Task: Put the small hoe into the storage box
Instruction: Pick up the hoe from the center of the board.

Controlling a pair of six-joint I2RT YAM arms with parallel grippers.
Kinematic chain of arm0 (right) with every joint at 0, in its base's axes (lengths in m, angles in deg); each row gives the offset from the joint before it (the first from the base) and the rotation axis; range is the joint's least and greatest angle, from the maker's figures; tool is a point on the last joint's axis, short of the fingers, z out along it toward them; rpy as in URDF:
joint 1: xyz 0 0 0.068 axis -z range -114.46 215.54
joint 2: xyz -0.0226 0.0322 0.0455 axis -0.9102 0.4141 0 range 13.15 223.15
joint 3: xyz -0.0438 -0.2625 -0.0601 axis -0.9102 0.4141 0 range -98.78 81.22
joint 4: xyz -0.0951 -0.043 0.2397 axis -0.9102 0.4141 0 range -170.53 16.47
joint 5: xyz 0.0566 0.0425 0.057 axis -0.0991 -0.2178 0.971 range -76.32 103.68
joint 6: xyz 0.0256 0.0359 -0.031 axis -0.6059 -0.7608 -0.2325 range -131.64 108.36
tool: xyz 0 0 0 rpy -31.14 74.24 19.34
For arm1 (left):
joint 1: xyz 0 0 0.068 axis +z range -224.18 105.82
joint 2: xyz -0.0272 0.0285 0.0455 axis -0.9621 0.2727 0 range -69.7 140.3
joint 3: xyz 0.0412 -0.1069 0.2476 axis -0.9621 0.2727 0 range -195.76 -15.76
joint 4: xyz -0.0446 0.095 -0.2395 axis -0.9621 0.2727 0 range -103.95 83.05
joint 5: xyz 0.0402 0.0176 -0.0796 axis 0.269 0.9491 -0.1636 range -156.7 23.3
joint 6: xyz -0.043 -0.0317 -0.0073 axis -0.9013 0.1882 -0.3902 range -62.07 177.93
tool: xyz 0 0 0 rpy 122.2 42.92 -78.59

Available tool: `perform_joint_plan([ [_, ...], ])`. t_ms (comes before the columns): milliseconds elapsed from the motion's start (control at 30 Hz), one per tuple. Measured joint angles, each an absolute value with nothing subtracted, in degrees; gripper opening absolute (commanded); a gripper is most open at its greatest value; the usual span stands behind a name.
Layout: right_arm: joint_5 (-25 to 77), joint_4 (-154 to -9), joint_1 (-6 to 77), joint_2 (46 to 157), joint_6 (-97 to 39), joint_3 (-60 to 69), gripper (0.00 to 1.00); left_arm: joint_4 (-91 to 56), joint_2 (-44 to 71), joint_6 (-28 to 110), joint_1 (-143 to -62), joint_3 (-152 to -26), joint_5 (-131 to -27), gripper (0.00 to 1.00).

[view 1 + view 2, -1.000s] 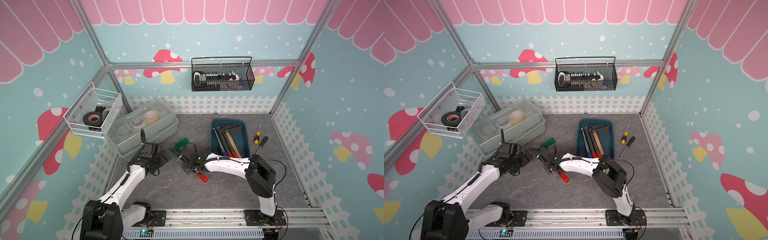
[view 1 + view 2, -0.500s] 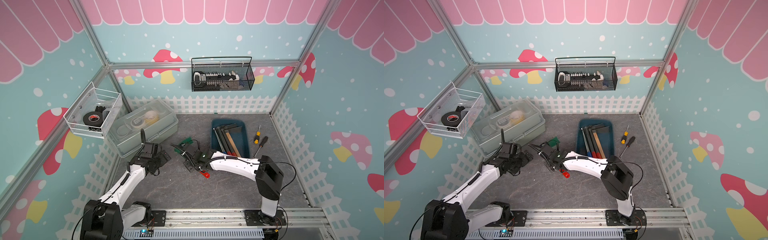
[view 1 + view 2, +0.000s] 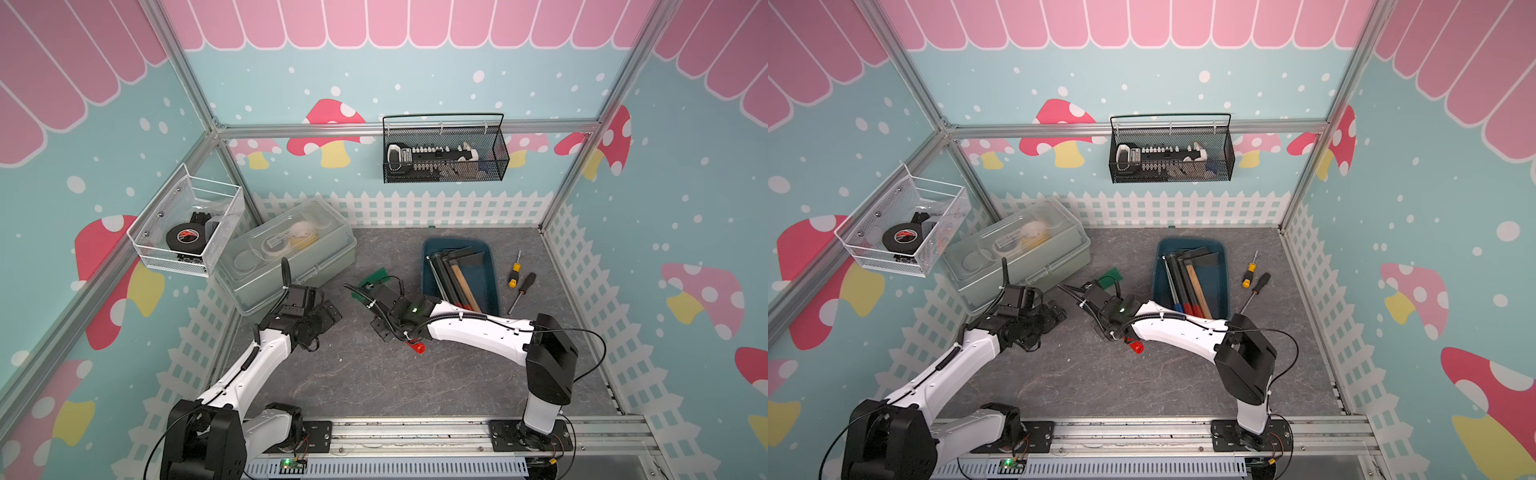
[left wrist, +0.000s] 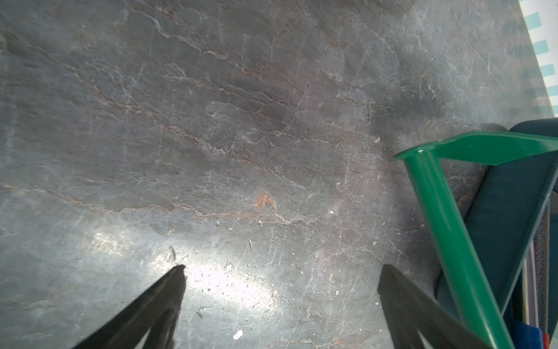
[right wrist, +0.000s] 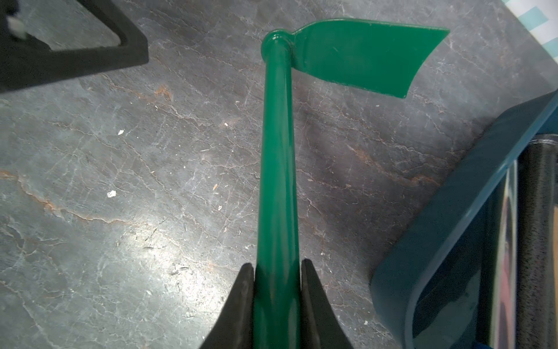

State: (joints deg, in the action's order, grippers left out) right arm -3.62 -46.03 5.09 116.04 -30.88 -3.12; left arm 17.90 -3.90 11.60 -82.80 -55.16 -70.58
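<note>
Right wrist view shows the right gripper closed narrowly on the green shaft of the small hoe, with one black finger pressed to each side. The flat green blade spreads from the shaft's other end. A rounded corner of the teal storage box sits just beside the hoe, not touching it. A shadow on the grey floor under the shaft suggests the hoe is held clear of it.

In both top views the hoe is in the middle of the floor, just left of the storage box and outside it. Its blade end points far and its red handle tip points near, showing under the right arm. Several long-handled tools lie in the box, their handles pointing towards its near rim.

The left gripper has its jaws spread wide with nothing between them, over bare floor. It is left of the hoe and near the clear lidded box. Two screwdrivers lie right of the storage box.
</note>
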Motion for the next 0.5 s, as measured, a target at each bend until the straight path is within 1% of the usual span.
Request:
perform_joint_plan([
  [500,-7.34,-43.4,7.23,110.29,-29.0,-3.84,0.04,17.42,-2.76,11.64,-83.98,-55.16,-71.41,0.99],
])
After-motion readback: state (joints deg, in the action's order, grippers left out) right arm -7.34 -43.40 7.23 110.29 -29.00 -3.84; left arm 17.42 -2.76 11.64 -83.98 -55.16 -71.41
